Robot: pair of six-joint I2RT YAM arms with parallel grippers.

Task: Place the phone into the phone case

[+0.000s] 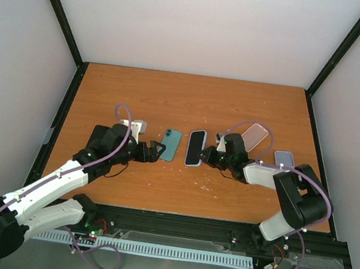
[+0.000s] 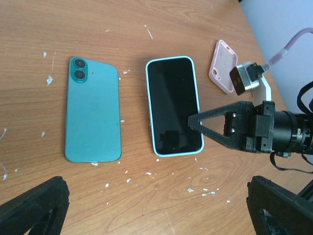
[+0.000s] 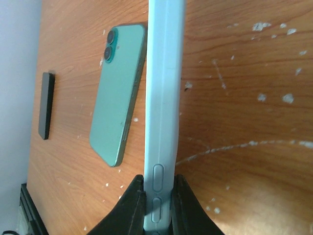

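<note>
The teal phone [image 2: 93,110] lay camera-side up on the tabletop [image 2: 146,24]. Just to its right the light-blue phone case [image 2: 173,105] was held up off the table, tilted, one edge pinched in the nearly closed right claw [image 3: 158,191]. Just left of the phone, the left claw [image 1: 157,152] hovered spread wide and empty.

a teal phone [image 2: 93,110] lay face down beside a light-blue case [image 2: 151,107] holding a dark-screened phone [image 2: 172,103]; the right gripper [image 2: 193,121] met that case's edge. the left gripper [image 2: 155,183] had its fingers spread wide.
</note>
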